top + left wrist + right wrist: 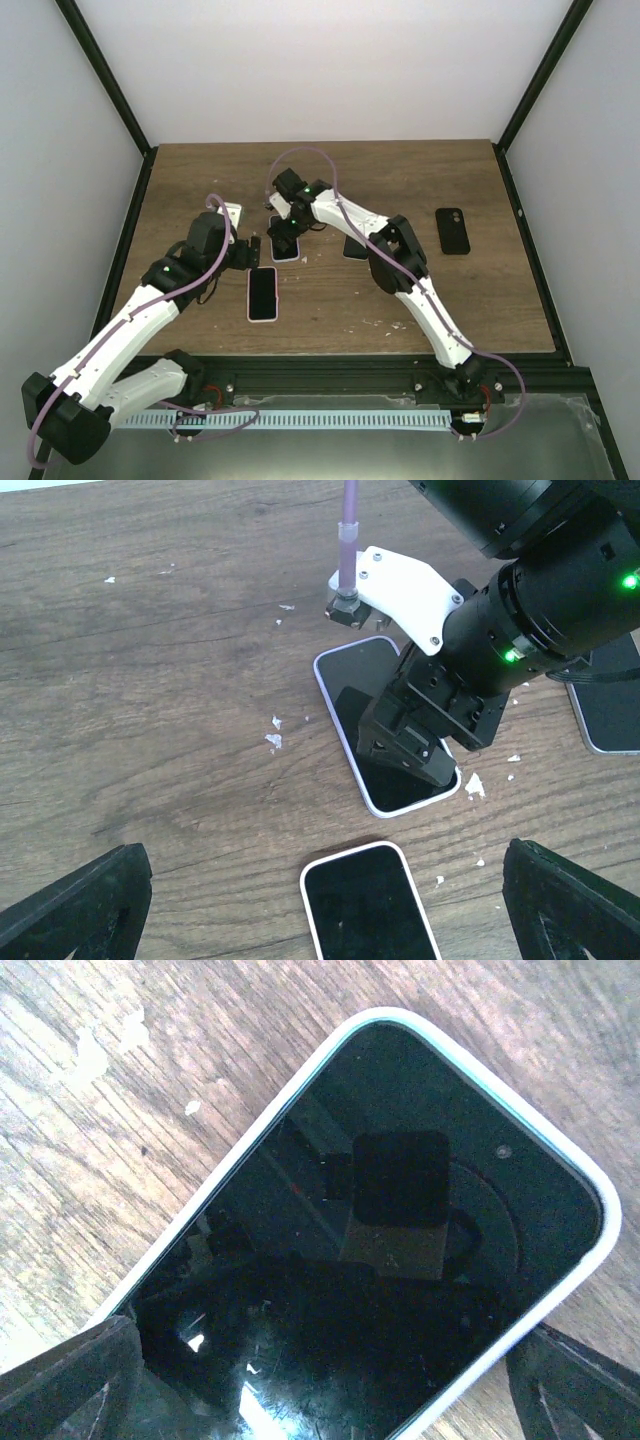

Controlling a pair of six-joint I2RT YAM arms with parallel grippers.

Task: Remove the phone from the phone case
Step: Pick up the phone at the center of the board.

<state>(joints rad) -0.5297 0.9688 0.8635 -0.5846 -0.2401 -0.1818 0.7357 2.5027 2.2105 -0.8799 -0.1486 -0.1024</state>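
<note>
On your table (470,300) | right gripper (408,748) spread wide over cased phone (352,675) | left gripper (243,252) spread wide, hovering nearby

The desk (420,170) is lit brightly and evenly from above; only faint, soft shadows are cast beneath the arms. In the left wrist view the wood grain is rendered sharply, while the fingers (80,910) of the left claw (322,900) are blurred at the lower corners. In the right wrist view, dark reflections and small glints are seen on the phone (380,1260) glass.
</note>
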